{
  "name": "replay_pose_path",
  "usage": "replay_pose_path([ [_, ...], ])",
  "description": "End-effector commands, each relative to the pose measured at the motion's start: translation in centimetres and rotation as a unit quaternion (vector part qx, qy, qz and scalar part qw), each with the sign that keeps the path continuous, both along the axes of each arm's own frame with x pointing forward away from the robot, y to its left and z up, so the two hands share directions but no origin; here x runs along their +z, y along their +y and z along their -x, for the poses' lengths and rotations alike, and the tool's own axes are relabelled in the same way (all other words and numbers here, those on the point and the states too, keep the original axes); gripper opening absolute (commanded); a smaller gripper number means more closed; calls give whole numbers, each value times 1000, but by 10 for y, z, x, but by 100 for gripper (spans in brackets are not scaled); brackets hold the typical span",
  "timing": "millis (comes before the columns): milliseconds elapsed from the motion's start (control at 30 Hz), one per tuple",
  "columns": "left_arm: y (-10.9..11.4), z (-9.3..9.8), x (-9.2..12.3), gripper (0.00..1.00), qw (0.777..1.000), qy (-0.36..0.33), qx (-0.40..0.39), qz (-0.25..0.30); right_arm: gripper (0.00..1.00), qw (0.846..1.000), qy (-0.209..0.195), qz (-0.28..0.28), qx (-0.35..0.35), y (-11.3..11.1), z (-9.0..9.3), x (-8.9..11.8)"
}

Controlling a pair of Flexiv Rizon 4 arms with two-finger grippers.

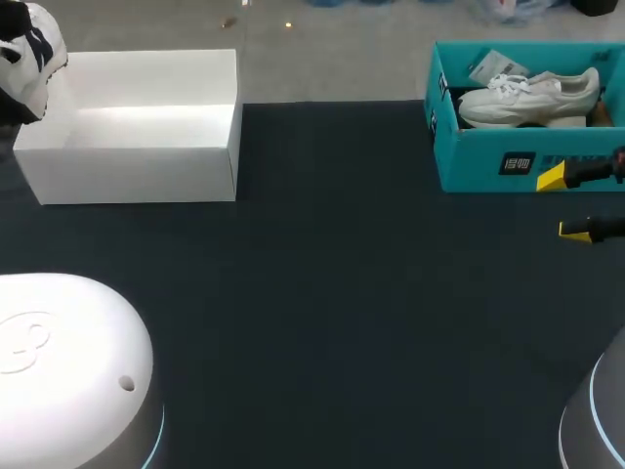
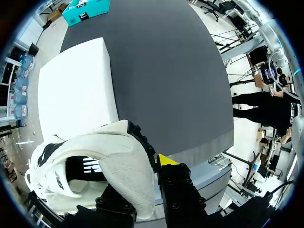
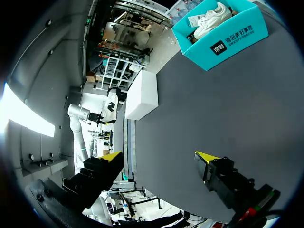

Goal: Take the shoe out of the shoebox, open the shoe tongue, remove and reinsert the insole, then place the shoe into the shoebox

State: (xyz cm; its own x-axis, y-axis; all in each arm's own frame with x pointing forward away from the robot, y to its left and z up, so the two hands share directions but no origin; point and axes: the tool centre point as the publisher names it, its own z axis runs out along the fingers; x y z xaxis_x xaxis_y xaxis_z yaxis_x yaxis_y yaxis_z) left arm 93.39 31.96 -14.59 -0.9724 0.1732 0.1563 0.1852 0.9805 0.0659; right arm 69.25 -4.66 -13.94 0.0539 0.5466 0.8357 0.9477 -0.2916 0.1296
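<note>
Two boxes at the surface's (image 1: 342, 293) far corners; the teal box (image 1: 488, 164) holds one shoe (image 1: 527, 96); left pincer (image 2: 142, 190) clamps a second shoe (image 2: 109, 159); right pincer (image 3: 159, 156) gapes empty.

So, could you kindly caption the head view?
A white-and-black shoe held beside the open white box; the open right gripper near the teal shoebox containing a white sneaker.

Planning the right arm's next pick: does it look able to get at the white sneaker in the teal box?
Probably yes. The teal box is open on top, the white sneaker lies uncovered, and the right gripper, fingers open, is just outside its front wall with nothing between.
</note>
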Motion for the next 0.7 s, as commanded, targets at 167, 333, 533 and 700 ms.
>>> replay_pose_path([
  [167,-1,-18,0,0,997,21,-75,13,100,1000,0,1,-1,0,1,0],
  [333,-3,4,8,0,935,100,-340,-25,100,1000,0,1,-1,0,1,0],
  [533,-1,14,11,0,889,127,-436,-49,100,1000,0,1,-1,0,1,0],
  [700,-1,14,11,0,889,127,-436,-49,100,1000,0,1,-1,0,1,0],
])
